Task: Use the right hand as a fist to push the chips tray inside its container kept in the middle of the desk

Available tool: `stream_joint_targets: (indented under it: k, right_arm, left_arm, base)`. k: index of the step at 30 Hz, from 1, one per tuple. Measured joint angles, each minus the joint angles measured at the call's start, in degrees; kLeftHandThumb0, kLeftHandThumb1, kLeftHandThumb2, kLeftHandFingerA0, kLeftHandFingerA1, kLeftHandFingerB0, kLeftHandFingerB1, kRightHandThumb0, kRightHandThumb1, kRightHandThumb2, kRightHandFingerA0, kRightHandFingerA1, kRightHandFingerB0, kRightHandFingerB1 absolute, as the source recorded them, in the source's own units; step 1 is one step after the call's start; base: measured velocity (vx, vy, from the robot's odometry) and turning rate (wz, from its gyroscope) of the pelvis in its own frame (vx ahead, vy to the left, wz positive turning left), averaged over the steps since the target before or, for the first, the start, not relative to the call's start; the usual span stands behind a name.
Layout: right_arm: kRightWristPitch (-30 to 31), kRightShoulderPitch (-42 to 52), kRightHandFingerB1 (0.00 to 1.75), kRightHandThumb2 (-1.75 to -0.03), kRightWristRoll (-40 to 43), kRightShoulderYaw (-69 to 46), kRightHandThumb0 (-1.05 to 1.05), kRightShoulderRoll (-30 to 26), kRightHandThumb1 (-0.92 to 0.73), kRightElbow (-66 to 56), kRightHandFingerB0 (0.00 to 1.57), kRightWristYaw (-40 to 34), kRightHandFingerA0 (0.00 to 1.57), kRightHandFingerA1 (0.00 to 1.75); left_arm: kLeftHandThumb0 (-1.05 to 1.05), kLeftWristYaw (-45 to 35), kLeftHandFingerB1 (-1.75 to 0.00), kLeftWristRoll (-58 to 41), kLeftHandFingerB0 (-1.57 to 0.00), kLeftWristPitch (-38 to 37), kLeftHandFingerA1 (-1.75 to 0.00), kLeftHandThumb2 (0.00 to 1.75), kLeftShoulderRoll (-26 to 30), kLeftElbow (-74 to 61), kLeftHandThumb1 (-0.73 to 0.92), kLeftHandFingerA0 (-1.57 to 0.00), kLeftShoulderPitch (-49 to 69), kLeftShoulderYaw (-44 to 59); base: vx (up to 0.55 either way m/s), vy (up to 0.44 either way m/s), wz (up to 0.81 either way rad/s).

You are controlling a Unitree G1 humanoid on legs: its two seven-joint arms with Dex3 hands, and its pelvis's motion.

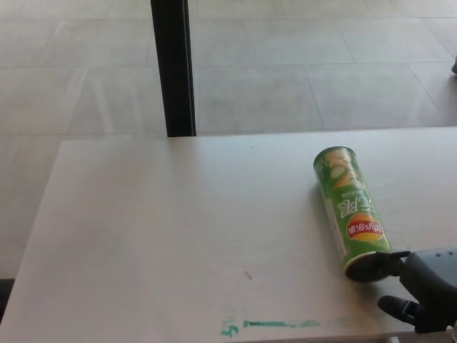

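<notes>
The right hand (421, 289), fingers held apart with nothing between them, presses a fingertip against the open near end of the green can (350, 211) lying on the surface (164, 236).

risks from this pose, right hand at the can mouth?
1. The chips can lies on its side, free on the desk; an off-axis push could roll or spin it.
2. It sits near the desk's right side, so it may slide away.
3. The right hand hides the mouth; tray alignment is uncheckable.
</notes>
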Motion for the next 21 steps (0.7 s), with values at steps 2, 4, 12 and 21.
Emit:
stream_joint_targets:
  k: [2,4,12,21]
  right_arm:
    - [0.16,1.08,0.41,-0.68,0.11,-0.19,-0.62,-0.46,-0.86,-1.67,0.43,0.27,0.85,1.37]
    - [0.26,1.57,0.44,-0.66,0.34,-0.32,-0.62,-0.91,-0.86,-2.78,0.5,0.79,0.87,1.32]
    - [-0.96,5.11,0.46,-0.64,4.22,-2.12,-0.58,-4.85,-0.8,-11.73,0.63,6.5,0.88,0.94]
    - [-0.47,6.56,0.45,-0.64,9.77,-3.51,-0.57,-7.81,-0.77,-20.46,0.55,14.32,0.8,0.7]
  left_arm:
    - [-0.72,0.0,-0.5,-0.01,-0.48,0.0,-0.62,0.7,0.0,-0.01,0.92,-0.57,0.01,0.0]
    - [-0.7,-0.01,-0.49,0.0,-0.46,0.0,-0.6,0.68,0.0,-0.01,0.92,-0.56,-0.01,-0.03]
    - [-0.72,-0.09,-0.49,0.01,-0.46,0.0,-0.6,0.72,0.02,-0.03,0.92,-0.59,-0.02,-0.17]
    - [-0.71,-0.08,-0.5,0.02,-0.46,0.0,-0.62,0.69,-0.02,-0.04,0.92,-0.57,-0.19,-0.26]
  base:
    - [0.0,0.0,0.0]
    - [0.0,0.0,0.0]
    - [0.0,0.001,0.01]
    - [0.0,0.0,0.0]
